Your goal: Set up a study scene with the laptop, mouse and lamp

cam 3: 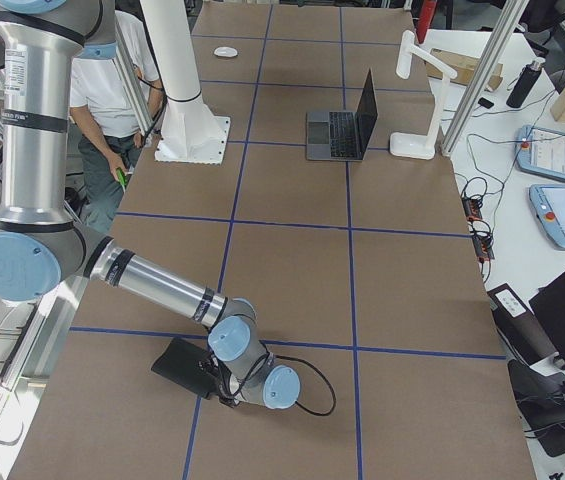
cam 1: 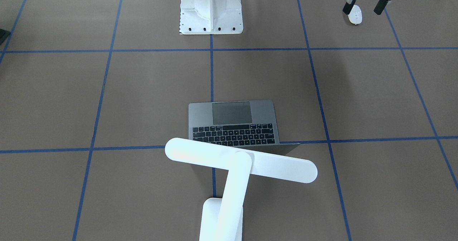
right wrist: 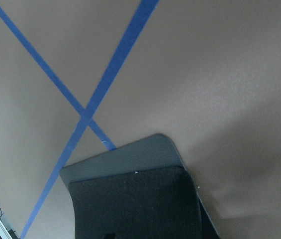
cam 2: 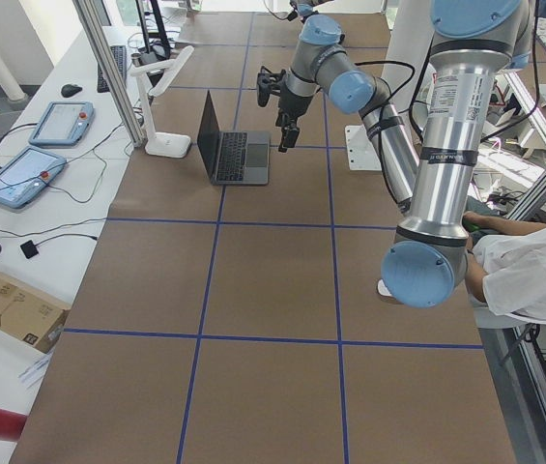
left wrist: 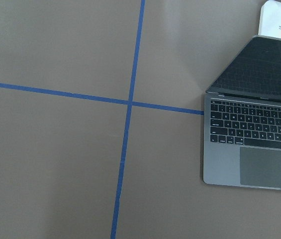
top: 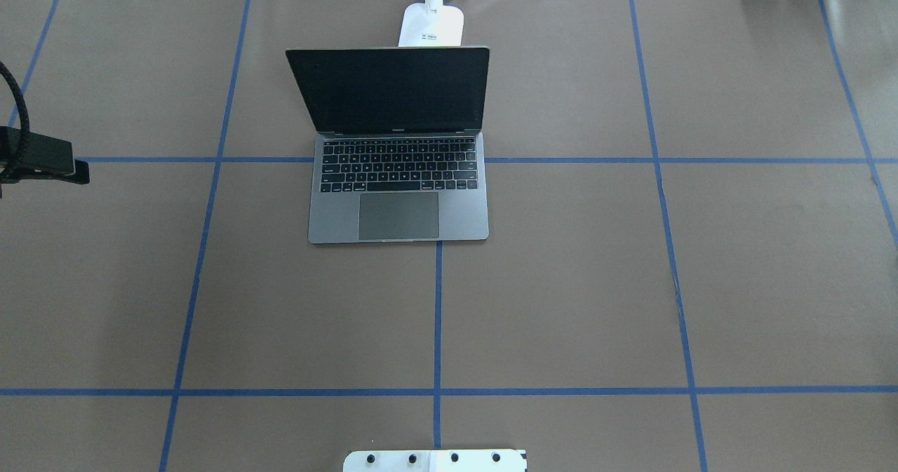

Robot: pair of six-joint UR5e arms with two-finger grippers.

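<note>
Two fingers (cam 1: pixel 347 5) of the left gripper (cam 1: pixel 361 11) spread wide in the front view, the mouse (cam 1: pixel 355 17) by one tip; laptop (cam 1: pixel 234 123) open mid-table, lamp (cam 1: pixel 234 187) just behind it. Right side view: right gripper (cam 3: pixel 217 382) down at a black mouse pad (cam 3: pixel 182 365), opening impossible to tell.

We see bright, even, diffuse light across the brown paper-covered bench (top: pixel 561 282), and the shadows are faint and soft-edged. In the front-facing view the all-white desk lamp (cam 1: pixel 239 164) is overexposed. Its surface is washed to a bluish glow, with a soft shadow beneath its head. From overhead the slim grey metal laptop (top: pixel 398 205) is sharp and its dark screen shows no glare, while the strip beyond the bench's far edge is blown out white. In the right wrist view the black square pad (right wrist: pixel 135 199) sits close to the lens and looks soft. Both side views tilt straight posts near their edges.
</note>
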